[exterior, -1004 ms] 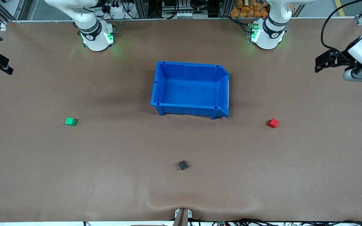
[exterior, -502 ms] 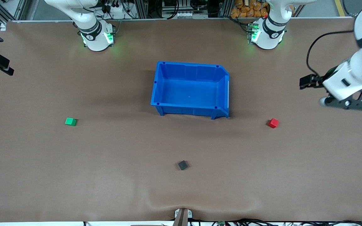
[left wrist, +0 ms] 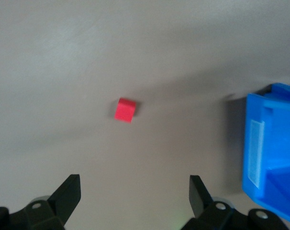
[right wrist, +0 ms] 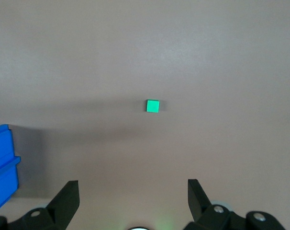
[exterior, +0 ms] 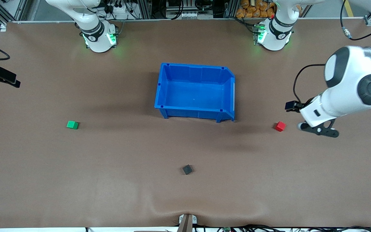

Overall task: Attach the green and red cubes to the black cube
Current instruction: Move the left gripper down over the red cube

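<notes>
A brown matte table (exterior: 108, 180) carries an open-topped blue plastic bin (exterior: 195, 92) sitting near its middle. The left arm's white two-finger gripper (left wrist: 134, 197) hangs over the table toward the left arm's end, its black fingers (left wrist: 68, 194) spread wide apart and holding nothing. The right arm's gripper (right wrist: 133, 199) hangs over the right arm's end of the table, fingers likewise wide apart and empty. Three tiny plain solid cubes rest on the table, well apart from each other. Taking the bin as the centre of a clock in the front view, the bright red cube (exterior: 280, 126) lies at about 4 o'clock, near the left gripper; the matte black cube (exterior: 187, 169) at 6 o'clock, nearest the front camera; the bright green cube (exterior: 72, 124) at about 8 o'clock.
</notes>
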Robot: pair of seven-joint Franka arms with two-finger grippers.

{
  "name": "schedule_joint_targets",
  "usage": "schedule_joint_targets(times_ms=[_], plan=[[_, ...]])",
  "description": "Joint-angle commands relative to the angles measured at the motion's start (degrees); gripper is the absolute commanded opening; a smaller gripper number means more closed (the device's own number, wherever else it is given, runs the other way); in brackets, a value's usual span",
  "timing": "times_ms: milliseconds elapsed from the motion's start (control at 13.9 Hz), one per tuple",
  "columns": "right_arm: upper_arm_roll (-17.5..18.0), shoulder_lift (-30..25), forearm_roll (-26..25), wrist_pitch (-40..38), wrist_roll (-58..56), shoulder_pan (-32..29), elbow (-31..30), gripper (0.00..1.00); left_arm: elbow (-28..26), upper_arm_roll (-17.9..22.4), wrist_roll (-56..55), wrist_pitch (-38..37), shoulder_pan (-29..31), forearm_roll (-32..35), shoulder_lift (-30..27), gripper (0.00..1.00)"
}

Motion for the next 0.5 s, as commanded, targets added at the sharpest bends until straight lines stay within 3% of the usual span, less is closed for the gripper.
schedule_joint_targets(times_ms=[0, 430], plan=[[0.25, 2.07, 0.29, -0.60, 0.30, -0.08, 2.57, 1.00, -5.59, -0.15, 3.83, 8.25, 0.52, 0.17, 1.36, 1.00], [0.16, 6.11, 0.99, 1.76, 0.39, -0.61, 2.22, 1.00, -8.66, 0.03, 8.24, 22.83, 1.75, 3.49, 12.35, 1.00]])
